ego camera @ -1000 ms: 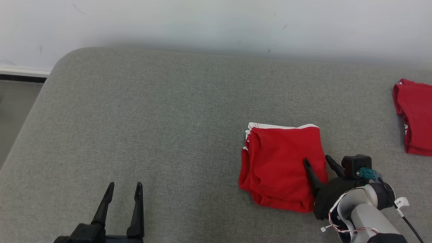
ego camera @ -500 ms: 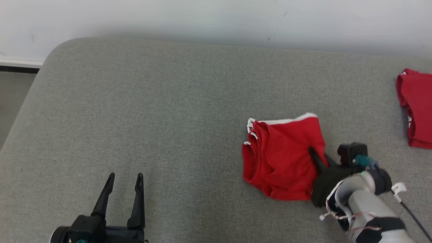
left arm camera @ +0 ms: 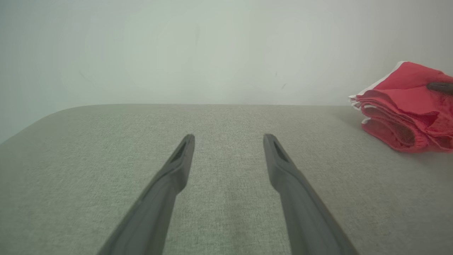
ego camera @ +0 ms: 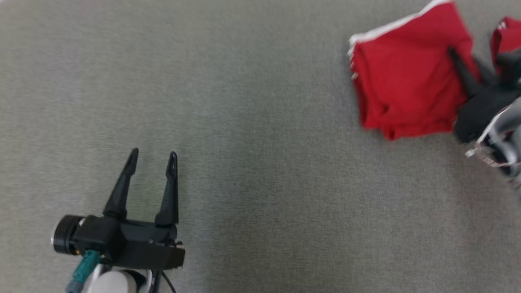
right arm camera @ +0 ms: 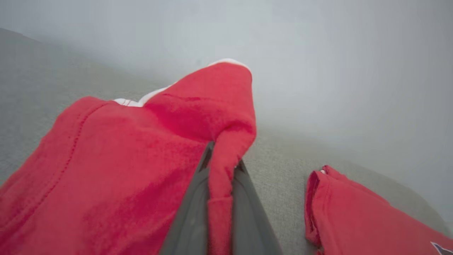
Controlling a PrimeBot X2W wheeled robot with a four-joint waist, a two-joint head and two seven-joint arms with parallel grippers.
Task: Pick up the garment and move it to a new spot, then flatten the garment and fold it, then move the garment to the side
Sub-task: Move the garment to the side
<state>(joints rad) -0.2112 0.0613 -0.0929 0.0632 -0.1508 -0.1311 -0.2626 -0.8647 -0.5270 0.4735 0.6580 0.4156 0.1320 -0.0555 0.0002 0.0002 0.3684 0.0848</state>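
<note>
Soft red garment [ego camera: 407,81] w/ white trim — fold in right pincer [right arm camera: 223,159]

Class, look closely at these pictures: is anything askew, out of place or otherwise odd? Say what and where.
The folded red garment is askew: the right gripper pinches its edge, so that corner is lifted and the layers fan open unevenly. A second red garment lies beside it. Nothing looks damaged.
</note>
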